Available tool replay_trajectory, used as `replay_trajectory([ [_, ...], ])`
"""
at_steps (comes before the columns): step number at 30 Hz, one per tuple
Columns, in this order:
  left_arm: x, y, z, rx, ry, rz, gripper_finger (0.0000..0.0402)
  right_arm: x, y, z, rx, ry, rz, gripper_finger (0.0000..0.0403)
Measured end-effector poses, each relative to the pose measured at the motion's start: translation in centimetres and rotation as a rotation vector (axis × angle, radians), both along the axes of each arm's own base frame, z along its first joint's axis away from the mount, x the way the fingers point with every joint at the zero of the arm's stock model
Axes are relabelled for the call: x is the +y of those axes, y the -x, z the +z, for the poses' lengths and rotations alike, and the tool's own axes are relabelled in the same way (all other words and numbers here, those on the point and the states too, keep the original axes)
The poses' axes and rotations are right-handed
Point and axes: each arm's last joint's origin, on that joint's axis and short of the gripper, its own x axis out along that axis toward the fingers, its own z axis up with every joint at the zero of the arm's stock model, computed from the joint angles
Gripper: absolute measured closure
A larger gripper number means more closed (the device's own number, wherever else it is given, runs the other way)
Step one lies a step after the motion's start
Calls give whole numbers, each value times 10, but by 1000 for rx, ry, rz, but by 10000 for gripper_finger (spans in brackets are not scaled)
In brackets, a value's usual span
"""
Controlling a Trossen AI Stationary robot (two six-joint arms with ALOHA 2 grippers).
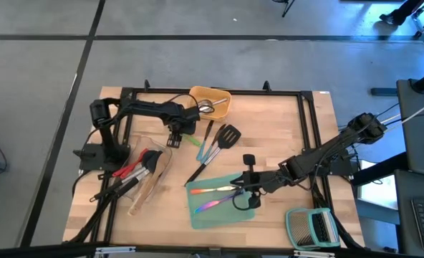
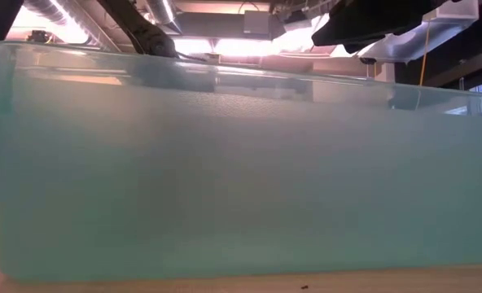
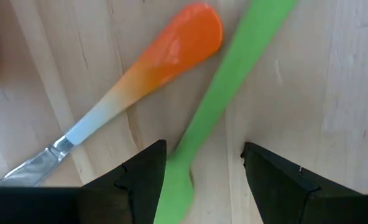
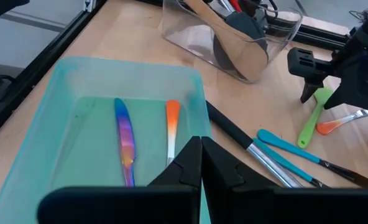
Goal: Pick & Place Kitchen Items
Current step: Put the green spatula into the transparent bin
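**Left arm lined up on the green utensil**

The left gripper (image 3: 202, 180) hangs over the green-handled tool (image 3: 234, 81), jaws spread to either side of its handle, nothing grasped yet. The tool lies on the worktop (image 1: 283, 129) at about 11 o'clock from centre, beside an orange-handled knife (image 3: 165, 53). Judged next: descend, clench, lift. The right gripper (image 4: 201, 163) waits clenched and empty over the teal tray (image 4: 59, 106), at 5 o'clock.
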Motion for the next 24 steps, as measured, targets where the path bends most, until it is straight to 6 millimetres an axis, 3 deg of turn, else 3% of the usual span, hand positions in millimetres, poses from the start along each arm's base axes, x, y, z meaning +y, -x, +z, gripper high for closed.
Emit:
replay_trajectory([
  [6, 10, -1, 0, -67, 95, 110, 229, -3, -2, 0, -6, -3, -12, 398],
  [17, 7, -1, -8, 5, 33, 92, 368, -6, -3, 0, 1, 4, -21, 398],
  [24, -4, -6, 2, 19, 9, 130, 375, -12, -5, -2, 25, 7, -47, 398],
])
